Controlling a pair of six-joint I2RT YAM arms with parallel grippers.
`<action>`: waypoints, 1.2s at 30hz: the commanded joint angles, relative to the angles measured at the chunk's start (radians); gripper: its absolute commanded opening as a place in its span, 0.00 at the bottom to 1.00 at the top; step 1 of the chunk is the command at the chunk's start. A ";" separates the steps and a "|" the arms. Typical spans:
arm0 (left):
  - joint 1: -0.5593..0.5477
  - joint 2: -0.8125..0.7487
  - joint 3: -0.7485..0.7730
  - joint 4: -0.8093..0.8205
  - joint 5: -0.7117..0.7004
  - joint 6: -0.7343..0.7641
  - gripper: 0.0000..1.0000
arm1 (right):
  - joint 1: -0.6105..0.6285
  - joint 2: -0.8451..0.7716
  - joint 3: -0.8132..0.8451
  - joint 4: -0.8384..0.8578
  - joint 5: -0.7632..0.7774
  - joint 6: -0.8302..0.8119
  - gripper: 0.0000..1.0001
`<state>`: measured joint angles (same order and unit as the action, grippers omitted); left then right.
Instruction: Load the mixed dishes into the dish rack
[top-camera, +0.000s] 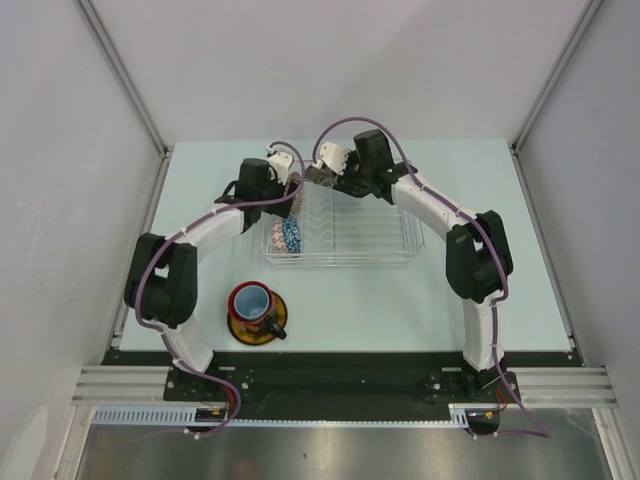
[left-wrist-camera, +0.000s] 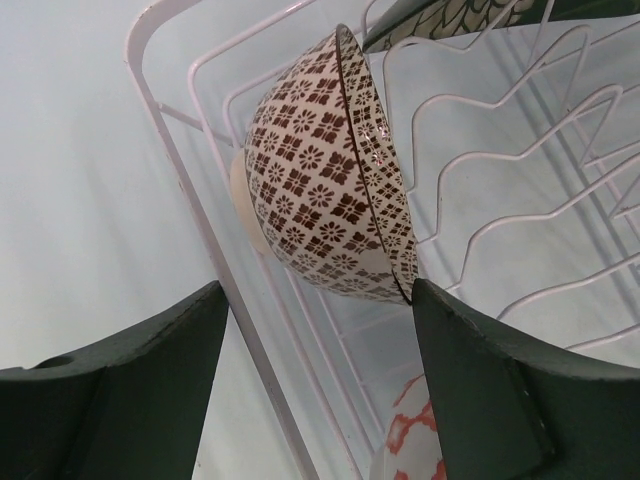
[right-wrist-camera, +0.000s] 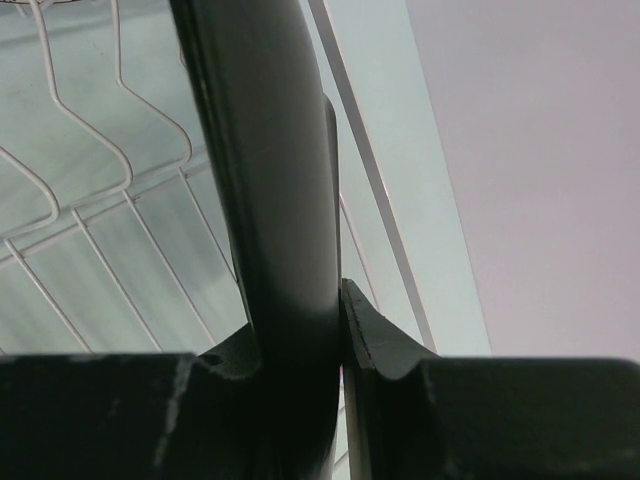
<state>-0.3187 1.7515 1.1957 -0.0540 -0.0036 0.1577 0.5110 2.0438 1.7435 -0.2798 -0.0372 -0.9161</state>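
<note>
White wire dish rack (top-camera: 345, 232) lies beneath both grippers. The right gripper (right-wrist-camera: 335, 328) pinches the black square plate (right-wrist-camera: 270, 180) at the rack's far edge, seemingly not yet slotted. The beige netted bowl (left-wrist-camera: 325, 170) stands on edge between the left gripper's (left-wrist-camera: 318, 300) spread fingers, with the small blue bowl (top-camera: 290, 237) racked just in front. The saucer (top-camera: 258, 325) and mug (top-camera: 250, 300), well in front of that gripper, remain.

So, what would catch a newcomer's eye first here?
Both arms meet over the far left end of the dish rack, where the beige netted bowl stands on edge among the wires before the open left pincer. The right pincer clamps the black square plate edge-on over the rack. Near the left arm's base, the red mug sits on the yellow saucer, not yet loaded.
</note>
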 joint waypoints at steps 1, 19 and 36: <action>0.000 -0.061 -0.033 -0.041 -0.013 0.005 0.79 | -0.029 -0.074 0.083 0.165 0.034 0.006 0.00; 0.001 -0.089 -0.027 -0.033 -0.009 0.000 0.79 | -0.048 -0.070 0.102 0.156 0.025 0.008 0.00; -0.054 0.037 0.219 -0.086 -0.139 -0.115 0.79 | -0.046 -0.091 0.068 0.159 0.022 0.019 0.00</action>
<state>-0.3500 1.7416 1.3708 -0.1261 -0.0494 0.0780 0.4877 2.0438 1.7489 -0.2886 -0.0650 -0.9092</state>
